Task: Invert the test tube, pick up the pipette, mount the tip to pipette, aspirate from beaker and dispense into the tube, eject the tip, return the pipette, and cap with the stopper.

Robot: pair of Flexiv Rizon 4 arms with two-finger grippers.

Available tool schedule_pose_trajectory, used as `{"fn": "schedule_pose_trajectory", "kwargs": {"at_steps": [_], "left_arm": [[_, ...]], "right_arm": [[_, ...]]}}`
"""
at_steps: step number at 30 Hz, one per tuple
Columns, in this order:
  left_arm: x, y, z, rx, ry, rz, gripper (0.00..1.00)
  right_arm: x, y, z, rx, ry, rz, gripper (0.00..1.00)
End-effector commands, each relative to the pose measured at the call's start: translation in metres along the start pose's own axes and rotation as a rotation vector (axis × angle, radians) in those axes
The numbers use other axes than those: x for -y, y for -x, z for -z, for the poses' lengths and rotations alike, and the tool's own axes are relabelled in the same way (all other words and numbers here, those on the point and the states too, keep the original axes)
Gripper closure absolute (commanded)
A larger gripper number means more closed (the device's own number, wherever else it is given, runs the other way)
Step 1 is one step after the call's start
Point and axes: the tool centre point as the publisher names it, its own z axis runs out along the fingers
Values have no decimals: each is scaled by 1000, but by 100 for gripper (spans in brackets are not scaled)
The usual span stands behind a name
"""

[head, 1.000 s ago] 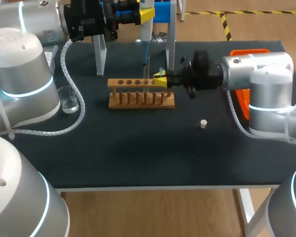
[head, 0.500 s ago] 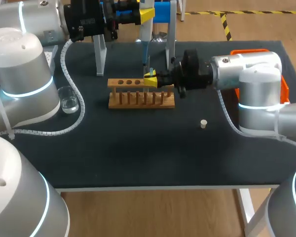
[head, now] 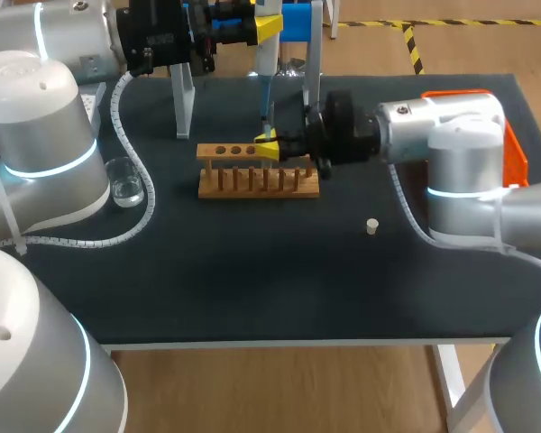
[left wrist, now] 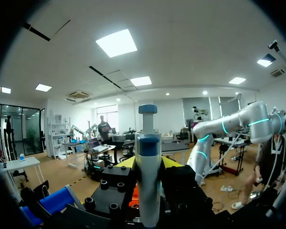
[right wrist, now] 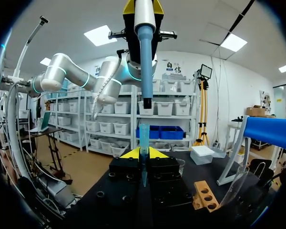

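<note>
My right jaws clamp the tip (right wrist: 143,136) upright, directly under the pipette (right wrist: 146,57), which my left jaws grip vertically, so the shaft can press in.

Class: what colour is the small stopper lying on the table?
Off-white; the small cylindrical stopper shows best in the head view.

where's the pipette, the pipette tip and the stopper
pipette (left wrist: 148,186): left wrist view, on its grey body.
pipette tip (right wrist: 143,136): right wrist view, on its wide upper end.
stopper (head: 371,225): head view, on its top.
</note>
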Motion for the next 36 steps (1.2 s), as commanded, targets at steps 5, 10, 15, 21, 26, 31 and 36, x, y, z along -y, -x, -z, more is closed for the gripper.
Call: {"fn": "schedule_pose_trajectory", "kwargs": {"at_steps": [5,10,15,21,26,31,36], "left_arm": [[1,0,1,-3,1,0,100],[1,0,1,-3,1,0,100],[1,0,1,-3,1,0,100],[1,0,1,-3,1,0,100],[1,0,1,-3,1,0,100],[1,0,1,-3,1,0,100],[1,0,1,-3,1,0,100]], "right_arm": [[1,2,-3,-6,-2,-7,100],[1,2,-3,-7,-2,-10,100],[0,3,-3,-6,-5,-9,100],[-1,3,-3,-7,-5,-9,100],[-2,3,-4,-9,-4,-8,100],[-4,3,-3,-8,-2,-5,100],[-6,3,-4,-10,0,-3,100]]}}
